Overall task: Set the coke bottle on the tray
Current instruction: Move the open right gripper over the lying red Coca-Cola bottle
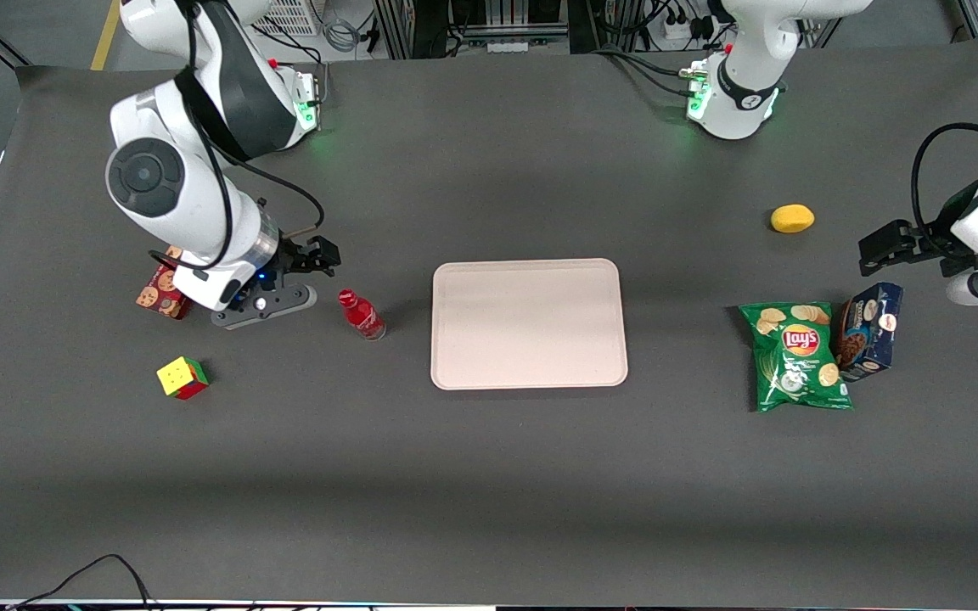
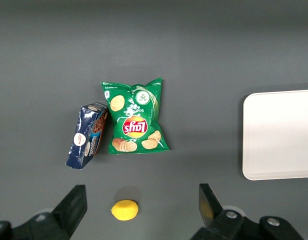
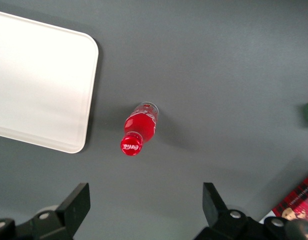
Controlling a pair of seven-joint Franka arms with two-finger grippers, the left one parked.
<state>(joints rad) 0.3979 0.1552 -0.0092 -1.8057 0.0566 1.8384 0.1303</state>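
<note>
The coke bottle (image 1: 361,315), small and red with a red cap, stands upright on the dark table beside the tray (image 1: 528,322), toward the working arm's end. My right gripper (image 1: 326,255) hovers above the table a little farther from the front camera than the bottle, apart from it. In the right wrist view the gripper (image 3: 144,207) is open with nothing between its fingers. That view looks down on the bottle (image 3: 140,127) and a rounded corner of the pale tray (image 3: 39,80). The tray holds nothing.
A red cookie box (image 1: 162,288) lies partly under my wrist, and a colour cube (image 1: 182,378) sits nearer the front camera. Toward the parked arm's end lie a green chips bag (image 1: 797,356), a blue cookie box (image 1: 869,331) and a yellow lemon (image 1: 792,219).
</note>
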